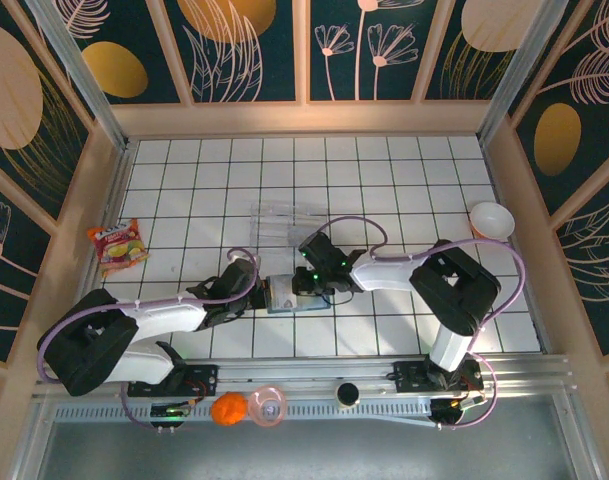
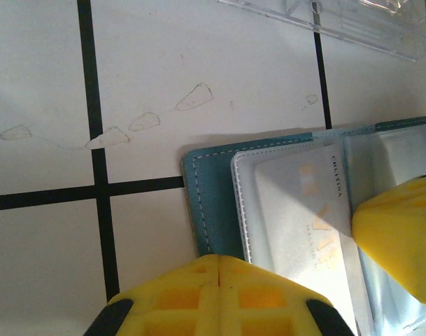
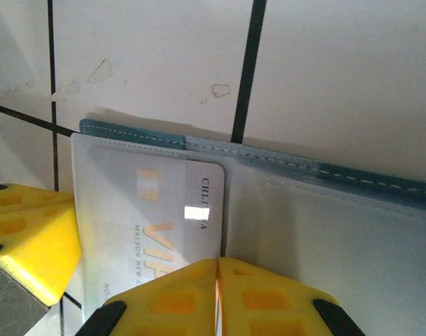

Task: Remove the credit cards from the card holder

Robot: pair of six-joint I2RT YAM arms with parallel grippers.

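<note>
So, the right gripper point(image 3: 218, 283) is seen with its yellow fingers closed together, just a thin seam left between them, and the tips are set down on a credit card point(image 3: 164, 217). The card lies flat and the fingers meet side by side over it, so it looks pressed on rather than pinched. An actual hold can't be made out. The left gripper point(image 2: 219, 280) is closed up the same way, pads meeting. Its tip is planted at the edge of the card holder point(image 2: 199, 203), where the teal cover and the clear sleeve meet.

The card is pale whitish-grey, with gold "VIP" lettering and some small dark print. It's tucked behind a glossy clear sleeve at the end of the holder beside the left gripper. Whether it sticks partly out of the sleeve can't be told. The holder is laid open and flat: teal-blue cover, light stitching along the edge, clear pockets inside.

In the top view the holder is found on the white tiled table point(image 1: 184, 200), near-centre, sandwiched between the two grippers. A clear plastic tray point(image 1: 289, 220) is sat near it on the far side. Well off to the left a snack packet point(image 1: 117, 246) is lying, and a pale bowl point(image 1: 491, 218) is parked over by the right wall.
</note>
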